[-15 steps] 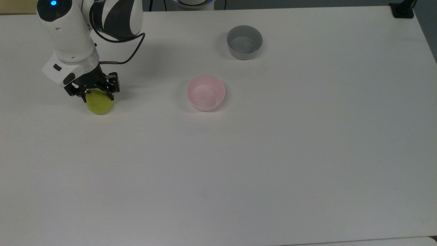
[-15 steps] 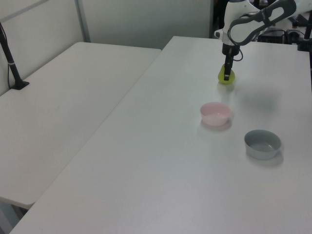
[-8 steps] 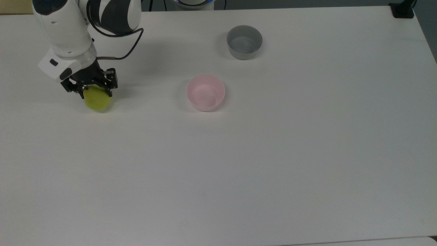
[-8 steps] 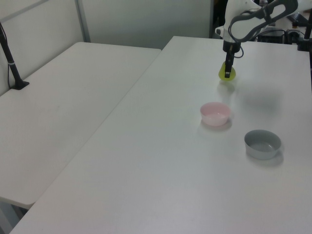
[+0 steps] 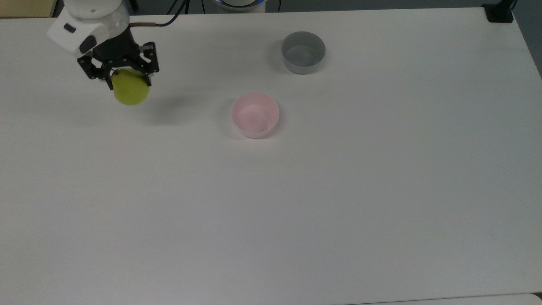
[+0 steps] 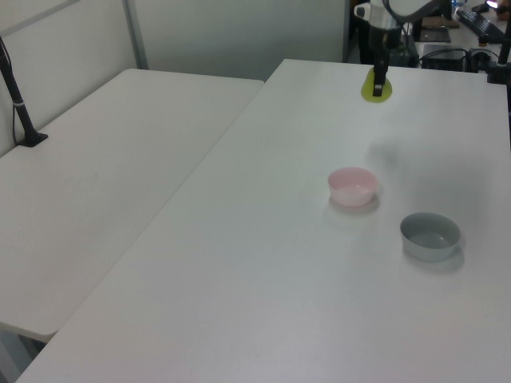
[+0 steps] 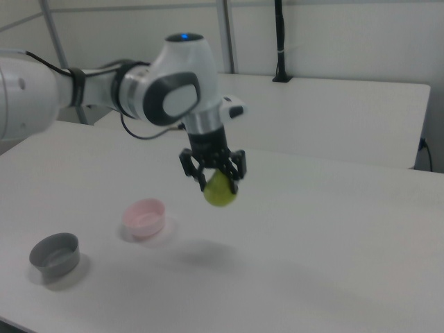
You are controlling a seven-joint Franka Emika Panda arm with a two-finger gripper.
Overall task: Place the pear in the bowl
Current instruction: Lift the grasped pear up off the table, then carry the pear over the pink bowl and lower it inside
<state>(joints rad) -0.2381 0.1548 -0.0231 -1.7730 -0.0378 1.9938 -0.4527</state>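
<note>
The yellow-green pear (image 5: 131,89) hangs well above the white table (image 5: 296,203), held from above by my gripper (image 5: 127,78), which is shut on it. Its shadow lies on the tabletop between it and the bowl. In the right view the pear (image 7: 220,191) dangles under the gripper (image 7: 215,179), clear of the surface. The left view shows the pear (image 6: 375,85) at the far end of the table. The pale pink bowl (image 5: 255,115) stands empty near the table's middle, to the right of the pear in the top view; the bowl (image 7: 144,217) sits lower left of the pear in the right view.
A grey bowl (image 5: 303,51) stands empty beyond the pink one, toward the top view's upper right. A second white table (image 6: 104,183) adjoins on the left view's left, with a black post (image 6: 20,104) on it.
The gripper has lifted the pear off the table and carried it upward and slightly right in the top view. The bowls have not moved.
</note>
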